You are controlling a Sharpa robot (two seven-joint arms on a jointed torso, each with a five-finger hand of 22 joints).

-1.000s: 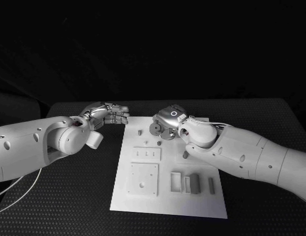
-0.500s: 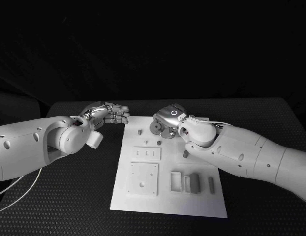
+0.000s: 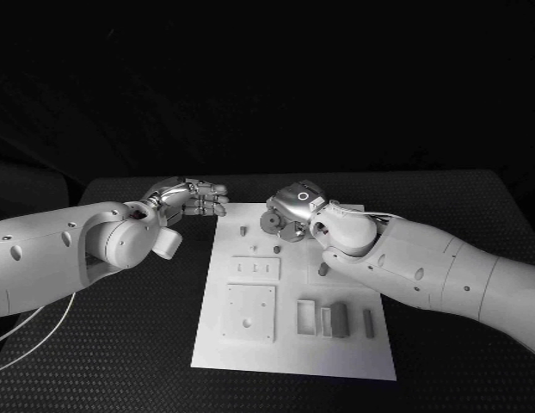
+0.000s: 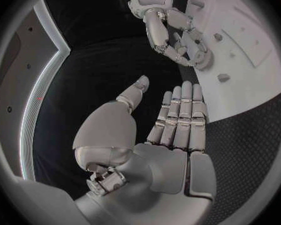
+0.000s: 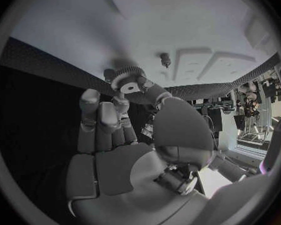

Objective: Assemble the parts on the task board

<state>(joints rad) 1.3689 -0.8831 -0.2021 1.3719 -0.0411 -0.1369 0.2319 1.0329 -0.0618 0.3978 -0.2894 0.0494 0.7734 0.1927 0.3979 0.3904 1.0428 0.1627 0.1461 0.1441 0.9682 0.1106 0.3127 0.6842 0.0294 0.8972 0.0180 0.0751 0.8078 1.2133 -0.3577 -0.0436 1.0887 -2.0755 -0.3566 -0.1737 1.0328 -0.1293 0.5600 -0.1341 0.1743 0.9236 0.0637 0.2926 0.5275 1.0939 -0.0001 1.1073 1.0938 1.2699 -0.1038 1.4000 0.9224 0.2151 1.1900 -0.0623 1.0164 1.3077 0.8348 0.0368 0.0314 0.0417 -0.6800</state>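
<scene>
The white task board (image 3: pixel 295 348) lies in the middle of the black table. At its far edge my right hand (image 3: pixel 300 206) pinches a small toothed gear (image 3: pixel 272 224) between thumb and fingers. In the right wrist view the gear (image 5: pixel 129 79) sits at the fingertips, just over the board's edge (image 5: pixel 178 20), a short way from a small peg (image 5: pixel 165 60). My left hand (image 3: pixel 194 199) hovers over the table just left of the board's far corner, holding nothing. In the left wrist view the left hand (image 4: pixel 175 125) is flat, with straight fingers and the thumb apart, facing the right hand (image 4: pixel 175 37).
On the board are two small pegs (image 3: pixel 258 249), a dark part (image 3: pixel 325 269), a holed strip (image 3: pixel 256 269), a square plate (image 3: pixel 250 311) and upright blocks (image 3: pixel 337 320). Black table (image 3: pixel 119 344) lies on both sides. A cable (image 3: pixel 20 335) hangs at the near left.
</scene>
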